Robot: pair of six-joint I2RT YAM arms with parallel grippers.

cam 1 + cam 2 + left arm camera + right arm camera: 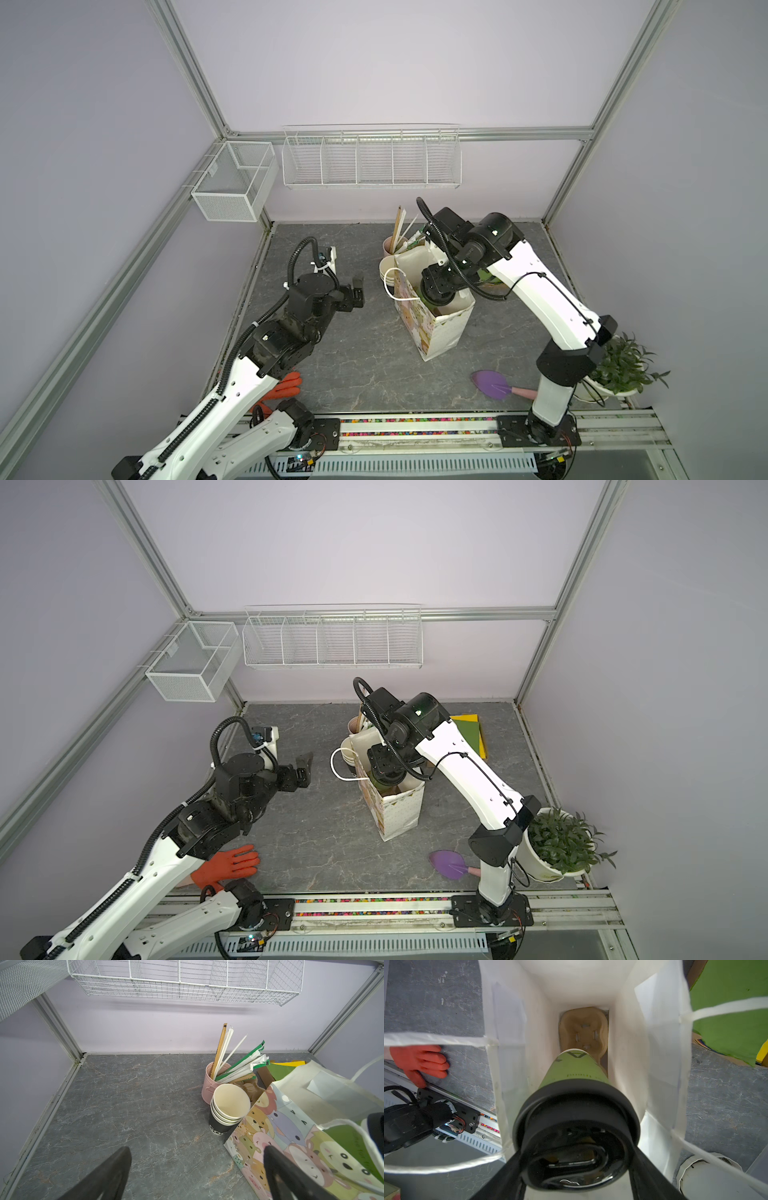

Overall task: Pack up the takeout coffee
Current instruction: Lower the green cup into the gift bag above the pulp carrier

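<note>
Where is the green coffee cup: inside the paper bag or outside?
Inside: the cup is between the white inner walls of the bag, held at its lid by the right gripper.

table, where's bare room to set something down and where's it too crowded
Widest bare slab: the front middle of the table, between the orange glove and the purple trowel. Also free: the strip between the left end effector and the paper bag. Crowded: the back right, where straw cup, stacked cups and bag sit together.
</note>
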